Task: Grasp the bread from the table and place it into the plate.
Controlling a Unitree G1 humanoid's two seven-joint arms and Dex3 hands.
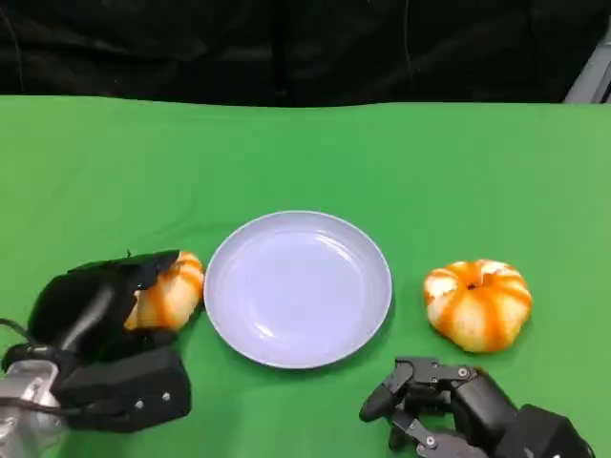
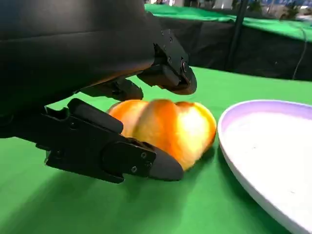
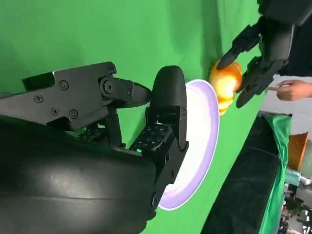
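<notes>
Bread [image 1: 174,292] sits on the green table [image 1: 305,153], just beside the plate [image 1: 298,288], on the side where my left hand [image 1: 100,329] is. It is a round orange and white bun. My left hand is open around it. In the left wrist view, my fingers [image 2: 168,73] curve over the top of the bun [image 2: 168,129] and another part of my hand lies low along its side, but I am not grasping it yet. The bun rests on the table and does not touch the plate [image 2: 234,126], though the plate's rim is very close.

The plate is pale purple and round, and nothing lies in it. It is in the middle of the table.

On the other side of the plate there is a second bun [image 1: 477,303], orange and white too, sitting near the rim but apart from it. My right hand [image 1: 430,401] is on the table close to that second bun, a bit nearer to me than the plate is. Its fingers are mostly closed and hold nothing.

In the right wrist view, I see the plate [image 3: 204,146] past my right fingers [image 3: 168,97], and my left hand [image 3: 258,44] around the bun [image 3: 225,83] beyond it. A person's hand [image 3: 292,90] shows past the far edge of the table.
</notes>
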